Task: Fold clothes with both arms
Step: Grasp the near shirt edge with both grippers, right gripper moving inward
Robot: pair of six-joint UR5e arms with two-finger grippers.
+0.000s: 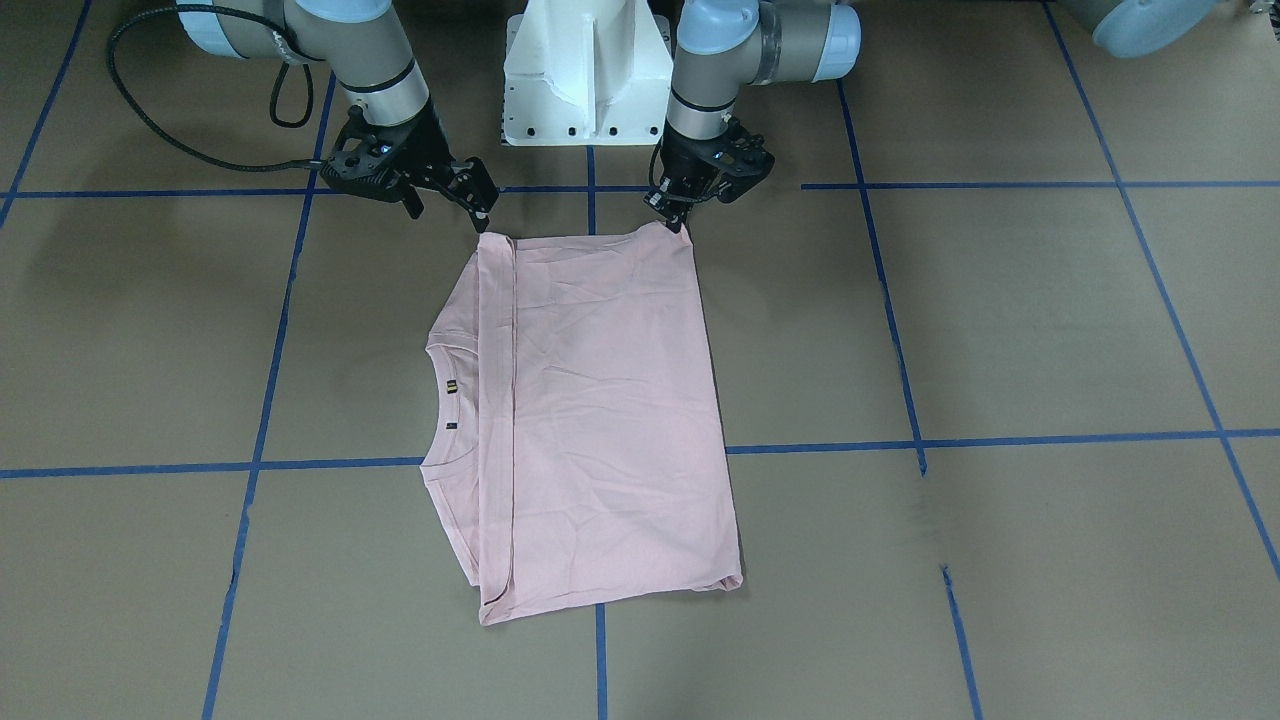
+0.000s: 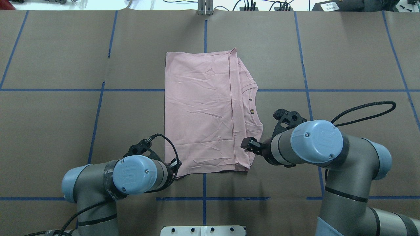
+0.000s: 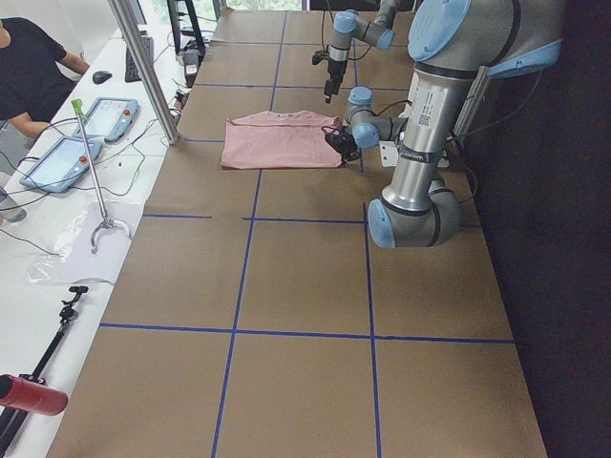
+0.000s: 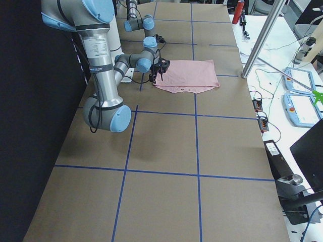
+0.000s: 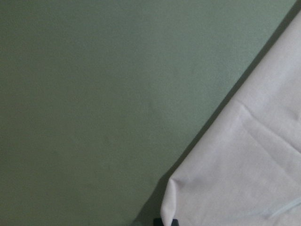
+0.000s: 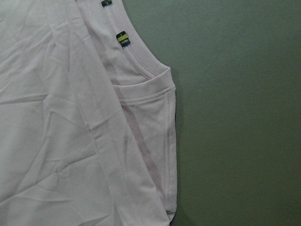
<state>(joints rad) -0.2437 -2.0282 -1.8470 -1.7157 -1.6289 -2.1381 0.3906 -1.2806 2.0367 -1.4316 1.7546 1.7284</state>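
Pink, soft and limp, the T-shirt (image 2: pixel 200 111) wants pinching at its lower corners in the overhead view: the left arm (image 2: pixel 131 175) has its jaws clamped on the lower-left one, the right arm (image 2: pixel 311 141) holds its jaws apart by the lower-right.

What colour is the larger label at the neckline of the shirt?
Dark with a yellow-green stripe; the label shows best in the right wrist view.
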